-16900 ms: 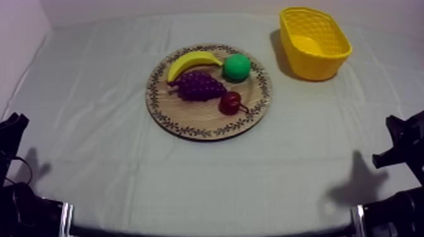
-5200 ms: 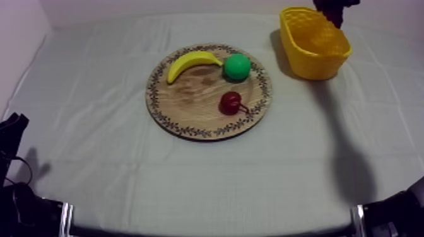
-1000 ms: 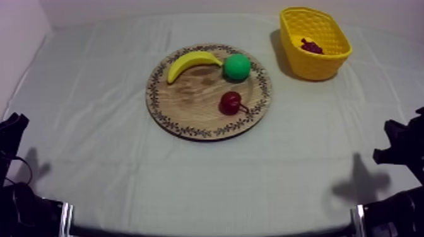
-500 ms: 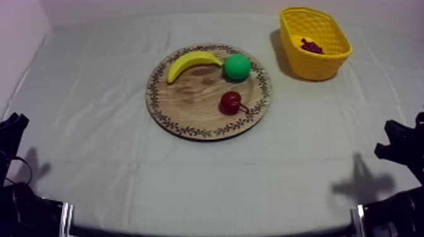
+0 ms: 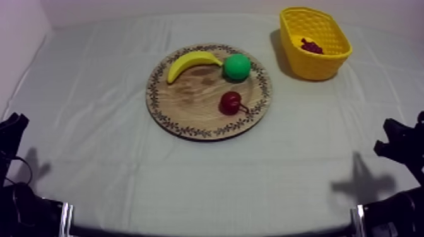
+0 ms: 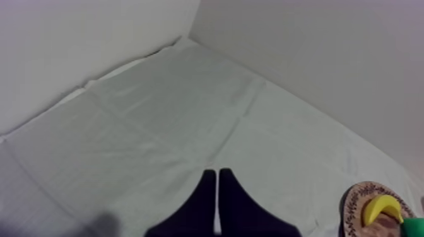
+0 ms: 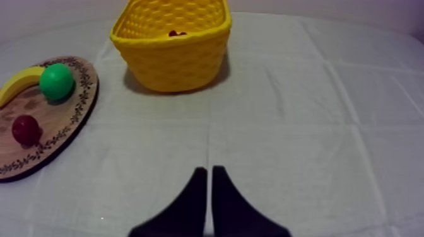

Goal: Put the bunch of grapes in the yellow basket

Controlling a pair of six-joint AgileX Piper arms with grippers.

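Note:
The purple bunch of grapes lies inside the yellow basket at the far right of the table; over the basket rim a bit of the grapes shows in the right wrist view. The wooden board holds a banana, a round green fruit and a small red fruit. My right gripper rests low at the right edge, far from the basket, its fingers together as a narrow wedge. My left gripper rests at the lower left, likewise shut.
Bare cloth spreads between the board and both grippers. In the left wrist view the board with the banana shows only in part at the lower right corner. The board lies left of the basket in the right wrist view.
The grapes have gone from the board into the basket. My right arm was over the basket and is back low at the right; over the last second it barely shifts.

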